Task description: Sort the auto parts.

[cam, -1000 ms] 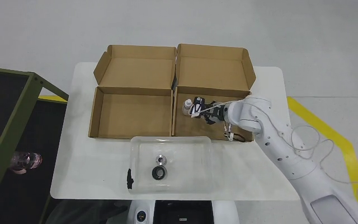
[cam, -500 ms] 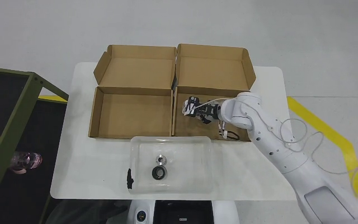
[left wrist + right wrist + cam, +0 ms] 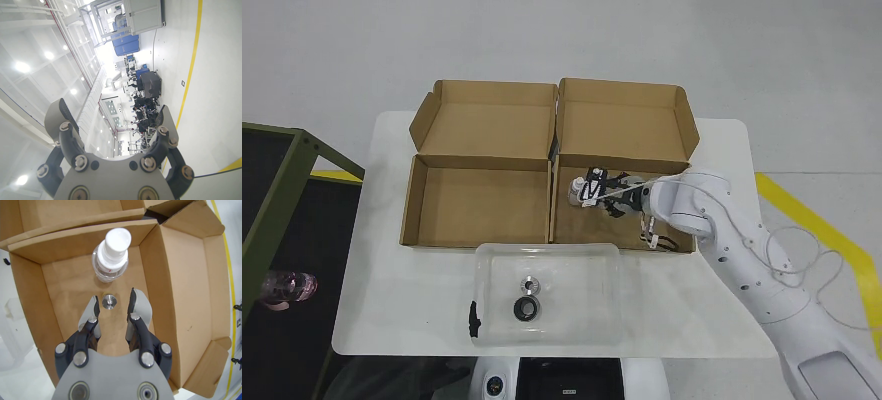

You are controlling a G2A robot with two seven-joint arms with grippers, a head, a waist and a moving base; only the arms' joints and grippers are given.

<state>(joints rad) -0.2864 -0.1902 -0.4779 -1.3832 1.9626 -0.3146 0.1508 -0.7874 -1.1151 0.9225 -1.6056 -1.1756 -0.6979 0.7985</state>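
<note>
My right gripper hangs open above the right cardboard box, its fingers well over a small round silver metal part that lies on the box floor. Just beyond the part stands a clear bottle with a white cap. From above, the right gripper is over the left side of the right box, beside the bottle. My left gripper is open, holds nothing and points away into the room.
An empty left cardboard box adjoins the right one. A clear plastic bin at the table's front holds a silver part and a black ring. A small black piece sits at the bin's left edge.
The right arm's elbow swung left and then back right, while its gripper stayed over the same spot in the right box beside the bottle.
</note>
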